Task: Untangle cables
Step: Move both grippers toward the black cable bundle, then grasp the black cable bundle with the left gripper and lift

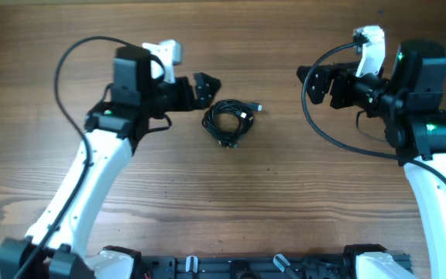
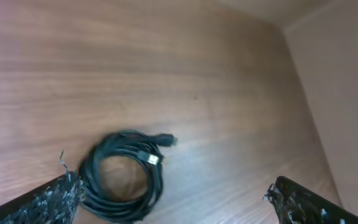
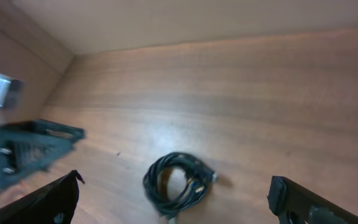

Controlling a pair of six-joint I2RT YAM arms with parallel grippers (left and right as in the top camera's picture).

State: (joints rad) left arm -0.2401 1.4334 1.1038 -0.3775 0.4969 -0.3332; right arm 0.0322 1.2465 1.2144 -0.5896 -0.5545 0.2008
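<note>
The cables (image 1: 229, 121) lie as one coiled black bundle on the wooden table, between the two arms, with a small silvery plug tip pointing right. My left gripper (image 1: 207, 89) hovers just up and left of the coil, open and holding nothing. My right gripper (image 1: 310, 84) stands farther off to the right, also open and holding nothing. In the left wrist view the cables (image 2: 156, 183) sit beside the left finger (image 2: 42, 202), inside the open span of the left gripper (image 2: 173, 200). In the right wrist view the cables (image 3: 152, 185) lie ahead, between the wide-apart fingers of the right gripper (image 3: 176, 200).
Bare wooden table (image 1: 231, 201) surrounds the coil. The left arm's gripper (image 3: 23, 152) shows at the left of the right wrist view. A light wall (image 2: 340, 93) borders the table's far edge. Thick black arm wires (image 1: 339, 143) loop beside each arm.
</note>
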